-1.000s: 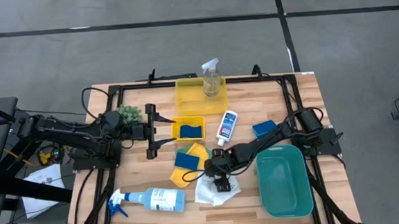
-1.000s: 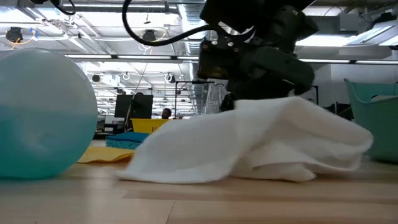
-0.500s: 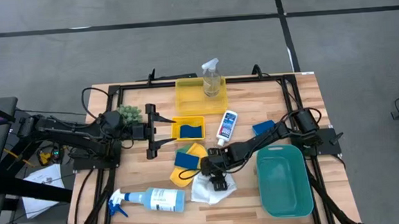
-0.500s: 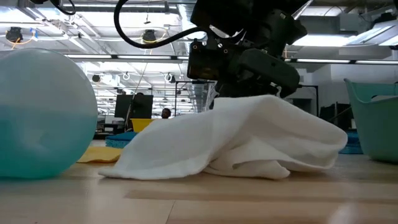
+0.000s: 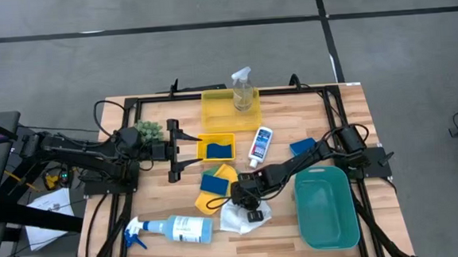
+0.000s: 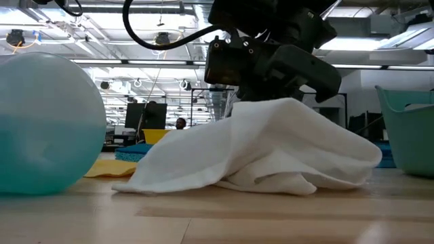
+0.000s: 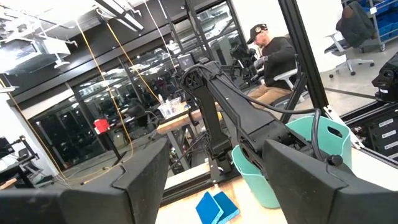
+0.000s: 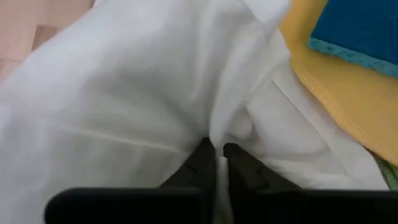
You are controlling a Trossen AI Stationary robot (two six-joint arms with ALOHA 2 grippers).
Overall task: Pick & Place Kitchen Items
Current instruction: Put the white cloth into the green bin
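Observation:
A crumpled white cloth (image 5: 236,218) (image 6: 258,152) lies near the table's front middle, with my right gripper (image 5: 248,209) (image 8: 219,152) down on it and shut on a fold. Beside the white cloth lies a yellow cloth (image 5: 227,175) (image 8: 323,87) with a blue sponge (image 5: 212,183) (image 8: 360,25) resting on it. A blue-white spray bottle (image 5: 175,229) lies on its side at the near left. My left gripper (image 5: 173,152) (image 7: 211,168) waits open, raised over the table's left side. My right gripper pinches a raised fold (image 8: 217,127) of the white cloth between its two fingers. The fingers come steeply from above, slanting down from the table's right. The rest of the cloth lies slack in a heap on the table (image 6: 224,217).
A teal bin (image 5: 326,206) (image 6: 410,129) stands right of the cloth. Farther back are a small white bottle (image 5: 260,145), blue sponges (image 5: 303,147), a small yellow tray (image 5: 216,137) with a sponge, a larger yellow tray (image 5: 216,109) with a clear spray bottle (image 5: 242,89), and a green plant (image 5: 149,132).
My right gripper has shut on the white cloth, staying low over it. The cloth has been gathered into a narrower, taller heap. Its right side has been drawn in toward the table's left, while its left edge has stayed on the table.

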